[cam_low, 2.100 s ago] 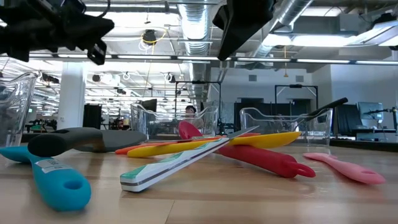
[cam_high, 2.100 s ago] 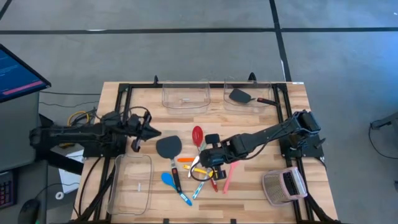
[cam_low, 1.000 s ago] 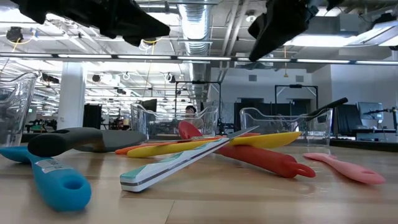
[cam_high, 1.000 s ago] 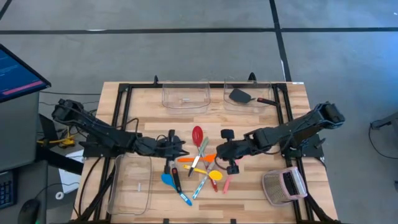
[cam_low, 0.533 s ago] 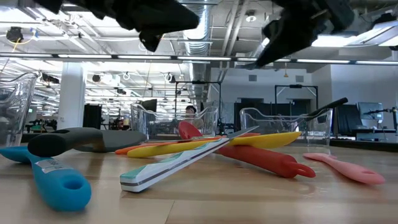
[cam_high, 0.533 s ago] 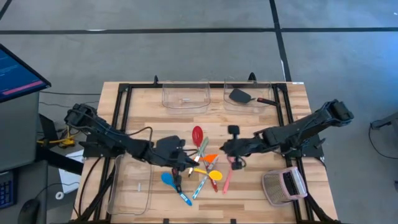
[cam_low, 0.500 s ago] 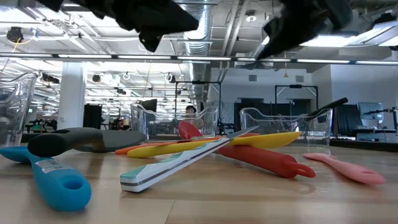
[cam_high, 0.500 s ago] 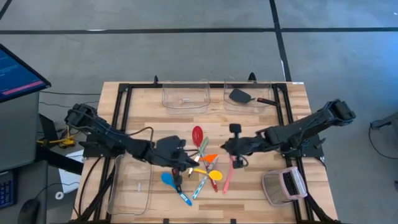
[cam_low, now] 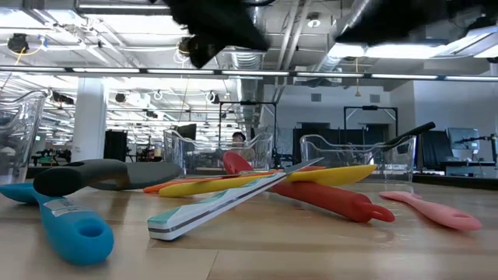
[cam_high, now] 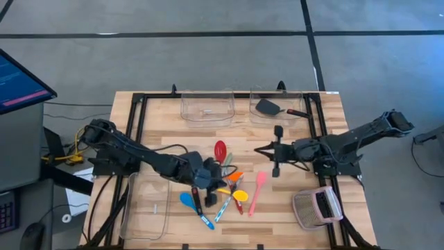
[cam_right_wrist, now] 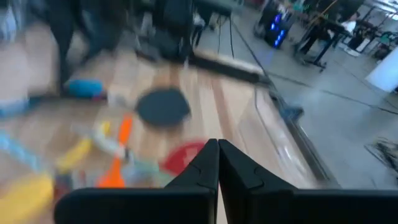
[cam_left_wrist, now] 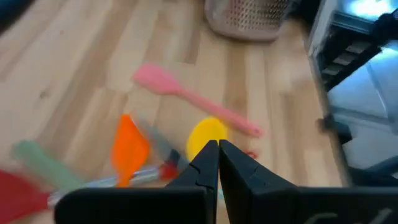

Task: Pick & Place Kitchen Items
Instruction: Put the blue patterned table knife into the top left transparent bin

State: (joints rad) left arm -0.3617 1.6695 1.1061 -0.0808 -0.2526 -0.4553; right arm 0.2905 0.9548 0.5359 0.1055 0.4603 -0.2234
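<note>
The kitchen items lie in a loose pile at the table's middle: a red slotted spoon (cam_high: 220, 149), a yellow spoon (cam_high: 239, 196), a pink spatula (cam_high: 255, 191), an orange spatula (cam_high: 234, 176), a blue spoon (cam_high: 186, 201) and pale cutlery. One black turner (cam_low: 101, 175) lies at the pile's left; another (cam_high: 268, 107) lies in the far right bin. My left gripper (cam_high: 214, 182) is shut and hangs above the pile, over the yellow spoon (cam_left_wrist: 208, 134). My right gripper (cam_high: 258, 151) is shut and empty, to the right of the pile, pointing at it.
Two clear bins (cam_high: 207, 107) (cam_high: 300, 104) stand at the far edge and one (cam_high: 147, 205) at the near left. A grey mesh object with a pink part (cam_high: 316, 207) sits at the near right. A black frame borders the table.
My left gripper has gone toward the table's right edge, from beside the pile to above it. My right gripper has drawn back from the pile toward the table's right and far edges. Both stay shut. The items lie as before.
</note>
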